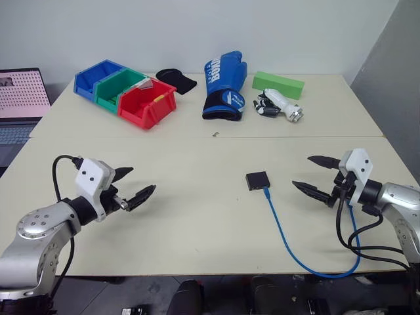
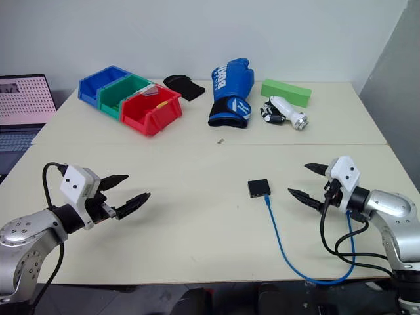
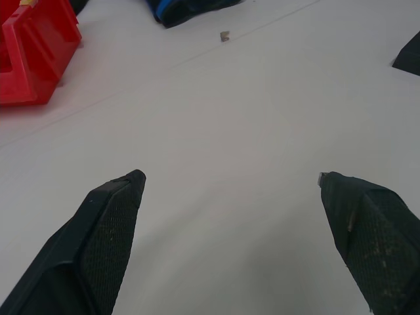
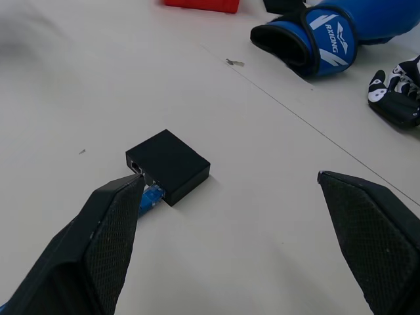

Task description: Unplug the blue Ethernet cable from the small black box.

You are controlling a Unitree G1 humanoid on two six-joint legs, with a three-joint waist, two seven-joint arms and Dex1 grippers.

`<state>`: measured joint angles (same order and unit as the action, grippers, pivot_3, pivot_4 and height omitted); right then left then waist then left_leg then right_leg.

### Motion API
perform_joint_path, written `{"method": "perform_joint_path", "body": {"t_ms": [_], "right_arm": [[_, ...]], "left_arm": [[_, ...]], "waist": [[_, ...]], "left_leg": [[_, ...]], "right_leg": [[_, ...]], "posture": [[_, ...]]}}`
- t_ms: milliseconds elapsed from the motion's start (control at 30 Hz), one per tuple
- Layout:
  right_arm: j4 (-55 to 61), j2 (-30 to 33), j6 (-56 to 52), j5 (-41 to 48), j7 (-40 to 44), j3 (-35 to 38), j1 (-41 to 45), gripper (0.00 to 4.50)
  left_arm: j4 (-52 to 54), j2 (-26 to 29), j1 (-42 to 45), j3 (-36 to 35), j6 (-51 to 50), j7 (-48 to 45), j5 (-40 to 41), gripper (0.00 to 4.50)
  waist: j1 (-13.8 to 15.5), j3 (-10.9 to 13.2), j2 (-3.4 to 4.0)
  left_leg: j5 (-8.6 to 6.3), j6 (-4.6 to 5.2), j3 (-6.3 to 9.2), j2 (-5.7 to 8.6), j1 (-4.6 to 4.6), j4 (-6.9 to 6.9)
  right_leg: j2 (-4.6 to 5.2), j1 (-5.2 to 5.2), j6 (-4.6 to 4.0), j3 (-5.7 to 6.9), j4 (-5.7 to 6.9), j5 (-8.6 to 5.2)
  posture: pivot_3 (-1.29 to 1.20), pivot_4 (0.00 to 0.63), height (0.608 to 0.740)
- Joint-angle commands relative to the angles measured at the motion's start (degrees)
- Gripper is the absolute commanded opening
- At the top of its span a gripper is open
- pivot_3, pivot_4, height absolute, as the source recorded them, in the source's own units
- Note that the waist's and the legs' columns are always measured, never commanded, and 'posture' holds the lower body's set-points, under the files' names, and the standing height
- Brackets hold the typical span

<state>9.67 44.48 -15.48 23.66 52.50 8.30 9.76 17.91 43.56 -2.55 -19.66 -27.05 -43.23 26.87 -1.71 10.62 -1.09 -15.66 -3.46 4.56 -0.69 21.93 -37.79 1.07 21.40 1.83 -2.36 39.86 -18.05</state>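
While both arms hover above the worktop (image 1: pixel 197 216) with nothing in hand, the head views put the small black box (image 1: pixel 257 179) much closer to the right pincer (image 1: pixel 316 176) than to the left pincer (image 1: pixel 134 185): the box lies just inward of the right fingertips, with a short stretch of bare worktop between them, whereas the left pincer stands well apart across the open middle of the worktop. The blue Ethernet cable (image 1: pixel 281 233) leaves the box on its near side and runs back toward the robot, curving round under the right arm, so its long axis lies roughly crosswise to the way the right pincer points. From the left wrist, that pincer's two fingers (image 3: pixel 105 230) are spread wide over bare surface and grip nothing, with a red bin (image 3: pixel 33 59) off ahead to one side. From the right wrist, the fingers are likewise spread wide and empty; the box sits ahead and toward one finger (image 4: pixel 108 243), and the plugged end of the cable shows blue right beside that finger's tip, though whether they touch cannot be told. The right arm looks the better placed for the plug, the left free to steady the box.
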Motion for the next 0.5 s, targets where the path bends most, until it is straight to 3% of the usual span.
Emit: {"method": "perform_joint_path", "body": {"t_ms": [33,500], "right_arm": [[0.81,1.08,0.71,0.28,0.8,2.22,0.05,4.46],[4.48,1.51,-2.21,2.04,0.59,2.99,-3.2,4.46]], "left_arm": [[2.42,0.55,-1.34,-0.93,1.59,-1.14,0.02,4.5],[5.65,0.92,-1.28,0.38,-0.2,-2.3,1.13,4.5]], "waist": [[0.01,0.0,0.0],[0.02,0.01,0.0]], "left_leg": [[0.0,0.0,0.0,0.0,0.0,0.0],[0.0,0.0,0.01,0.0,0.02,0.0]], "right_leg": [[0.0,0.0,0.0,0.0,0.0,0.0],[0.01,-0.01,0.0,-0.03,-0.02,0.0]], "posture": [[0.0,0.15,0.74],[0.0,0.15,0.74]]}}
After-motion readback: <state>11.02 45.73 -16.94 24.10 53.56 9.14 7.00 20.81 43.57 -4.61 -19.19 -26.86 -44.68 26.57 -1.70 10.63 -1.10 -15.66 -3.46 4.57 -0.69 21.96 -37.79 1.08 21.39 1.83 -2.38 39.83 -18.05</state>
